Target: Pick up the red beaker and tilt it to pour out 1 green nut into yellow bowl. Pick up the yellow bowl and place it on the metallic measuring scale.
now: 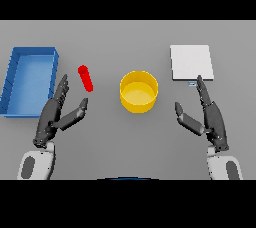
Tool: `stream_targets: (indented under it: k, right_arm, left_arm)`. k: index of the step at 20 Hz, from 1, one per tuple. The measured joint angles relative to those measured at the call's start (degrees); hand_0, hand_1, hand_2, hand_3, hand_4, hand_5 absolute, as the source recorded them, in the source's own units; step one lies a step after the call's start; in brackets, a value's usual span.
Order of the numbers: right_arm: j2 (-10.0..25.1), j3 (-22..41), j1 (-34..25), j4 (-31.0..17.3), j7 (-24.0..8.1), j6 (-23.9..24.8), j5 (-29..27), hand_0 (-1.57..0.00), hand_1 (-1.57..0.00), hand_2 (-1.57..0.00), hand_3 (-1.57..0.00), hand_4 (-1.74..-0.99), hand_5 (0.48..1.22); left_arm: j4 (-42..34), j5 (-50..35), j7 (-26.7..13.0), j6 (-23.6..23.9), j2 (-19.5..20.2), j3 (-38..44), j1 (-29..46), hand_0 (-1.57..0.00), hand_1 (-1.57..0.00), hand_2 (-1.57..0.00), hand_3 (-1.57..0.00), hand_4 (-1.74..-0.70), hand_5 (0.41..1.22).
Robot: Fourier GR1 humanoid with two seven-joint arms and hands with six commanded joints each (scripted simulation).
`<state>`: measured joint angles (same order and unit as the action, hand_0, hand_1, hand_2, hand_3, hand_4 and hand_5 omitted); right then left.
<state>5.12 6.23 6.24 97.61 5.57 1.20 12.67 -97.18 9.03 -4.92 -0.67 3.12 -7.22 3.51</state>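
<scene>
A narrow red beaker (86, 78) stands on the grey table, leaning a little, left of centre. The yellow bowl (139, 91) sits in the middle, and I cannot make out a nut in it. A flat metallic measuring scale (191, 62) lies at the back right. My left hand (56, 113) is open just left of and below the beaker, thumb pointing toward it, not touching. My right hand (209, 114) is open, right of the bowl and just in front of the scale, holding nothing.
A blue tray (29, 78) with raised walls lies at the far left, close beside my left hand.
</scene>
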Motion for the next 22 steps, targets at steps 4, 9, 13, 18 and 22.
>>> stream_targets:
  k: [4, 9, 13, 18, 22]
  right_arm:
    - [-0.8, 0.3, 1.0, 1.3, 1.4, -0.9, -1.6, 0.00, 0.00, 0.00, 0.00, -1.296, 0.677]
    - [-0.4, -0.8, 1.3, 1.2, 1.8, -1.2, -2.8, 0.00, 0.00, 0.00, 0.00, -1.329, 0.685]
    - [-0.3, -1.0, 0.9, 1.3, 0.4, -1.0, -3.0, 0.00, 0.00, 0.00, 0.00, -1.341, 0.689]
    - [-0.3, -1.5, 0.0, 0.7, -0.4, -1.4, -3.7, 0.00, 0.00, 0.00, 0.00, -1.333, 0.687]
    - [-0.5, -1.1, 0.8, 1.2, 0.1, -1.5, -3.5, 0.00, 0.00, 0.00, 0.00, -1.324, 0.683]
  left_arm:
    - [6.6, -0.3, 0.6, -0.3, -1.1, 0.7, -5.0, 0.00, 0.00, 0.00, 0.00, -1.37, 0.732]
    - [16.1, 0.3, 0.8, 0.8, -0.7, 3.4, -12.7, 0.00, 0.00, 0.00, 0.00, -1.37, 0.733]
    - [23.4, -0.5, 3.0, 1.1, -1.4, 5.4, -16.7, 0.00, 0.00, 0.00, 0.00, -1.34, 0.717]
    - [30.3, -0.4, 4.7, 1.6, -1.6, 6.9, -22.5, 0.00, 0.00, 0.00, 0.00, -1.32, 0.711]
    - [35.1, -0.3, 5.6, 1.3, -0.9, 8.0, -26.3, 0.00, 0.00, 0.00, 0.00, -1.31, 0.706]
